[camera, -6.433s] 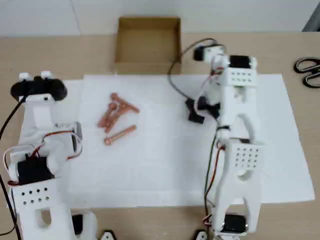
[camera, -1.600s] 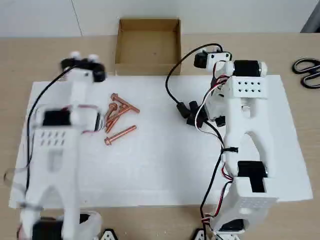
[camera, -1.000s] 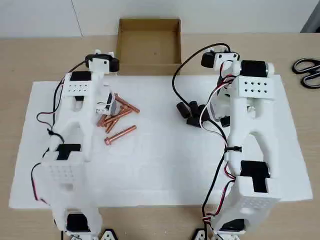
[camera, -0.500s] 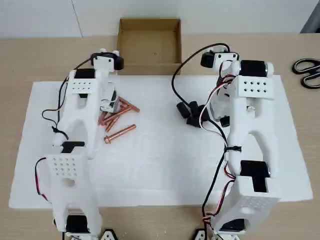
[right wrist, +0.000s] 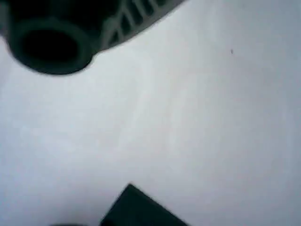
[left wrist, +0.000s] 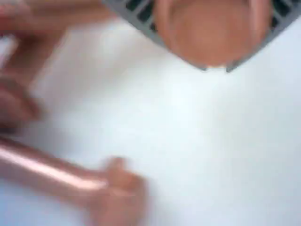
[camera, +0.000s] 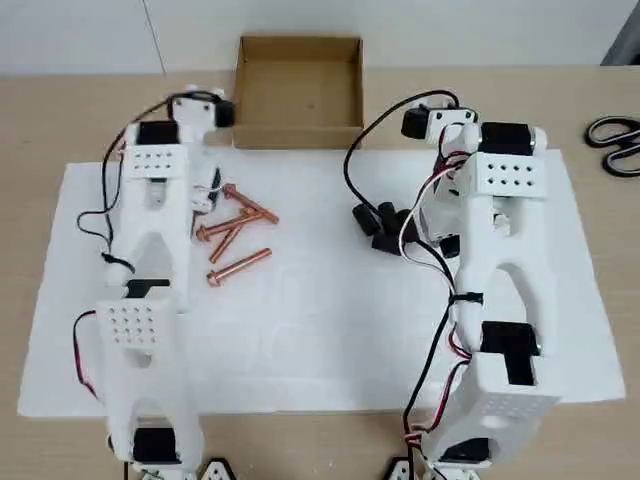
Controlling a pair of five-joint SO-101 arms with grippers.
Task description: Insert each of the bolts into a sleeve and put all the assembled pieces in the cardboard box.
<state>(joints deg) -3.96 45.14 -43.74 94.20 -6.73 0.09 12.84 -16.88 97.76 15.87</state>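
Several copper bolts [camera: 240, 230] lie on the white foam sheet [camera: 320, 330]. My left gripper [camera: 208, 196] sits at the pile's left edge. In the left wrist view a copper bolt [left wrist: 211, 33] is seen end-on against the grey ribbed pad [left wrist: 282, 21], gripped. Another bolt [left wrist: 70, 179] lies on the foam below. Black sleeves [camera: 378, 224] lie mid-sheet beside my right gripper [camera: 425, 228]. In the right wrist view a black sleeve [right wrist: 47, 44] is seen end-on, held against the ribbed pad [right wrist: 136, 19]. The cardboard box [camera: 297, 135] stands behind the sheet.
Scissors [camera: 615, 140] lie on the wooden table at the far right. A dark piece [right wrist: 141, 209] rests on the foam under the right wrist. Cables loop from the right arm over the sleeves. The front half of the sheet is bare foam.
My left arm swung in from the left onto the bolt pile, then drew back slightly toward the box; the bolts were nudged apart. The right arm has shifted to the right.
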